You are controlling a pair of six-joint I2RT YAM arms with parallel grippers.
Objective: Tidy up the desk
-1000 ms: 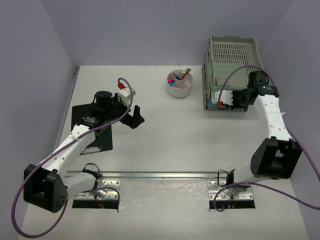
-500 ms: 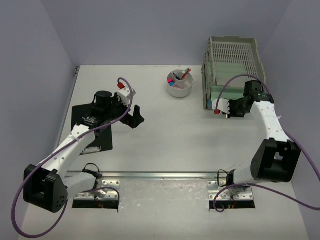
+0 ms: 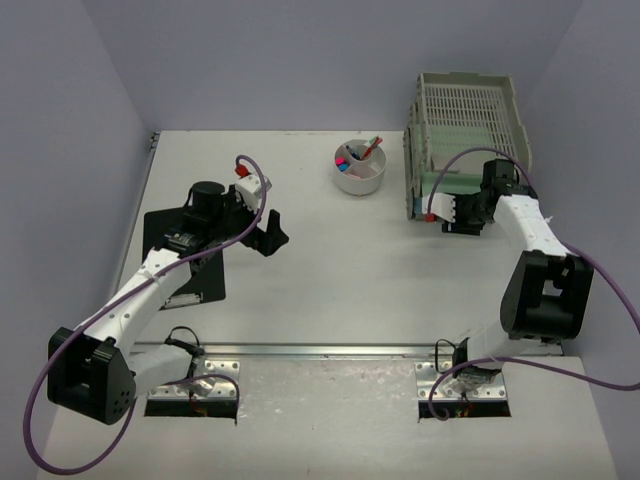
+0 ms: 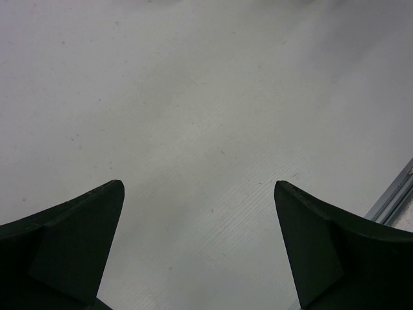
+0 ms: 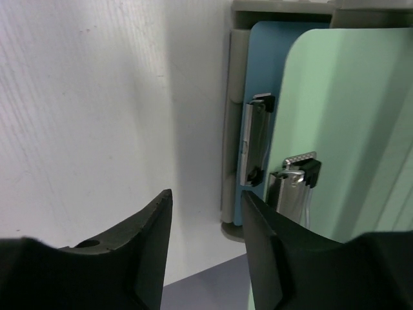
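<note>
We look down on a white desk [image 3: 340, 270] walled in pale lilac, with two robot arms bolted at its near edge. At the far right corner of the desk stands a stack of grey slotted trays [image 3: 465, 105]. The right gripper [image 3: 447, 212] sits low at the front of this stack. In the wrist view its fingers [image 5: 145, 248] stand a little apart with only bare desk between them, gripping nothing. Just ahead, a blue clipboard [image 5: 266, 61] and a green clipboard [image 5: 352, 110] lie in the bottom tray, metal clips facing the gripper.

The left gripper [image 3: 268, 232] hangs over the middle left of the desk, fingers [image 4: 77, 242] spread wide and empty. A flat black board [image 3: 165, 235] lies beside its arm. A white bowl of pens [image 3: 360, 180] sits near the trays.

We judge the clipboards to be filed and the right arm ready to leave. It would do well to back straight out along the desk, fingers kept clear of the clips so neither board is dragged forward.
</note>
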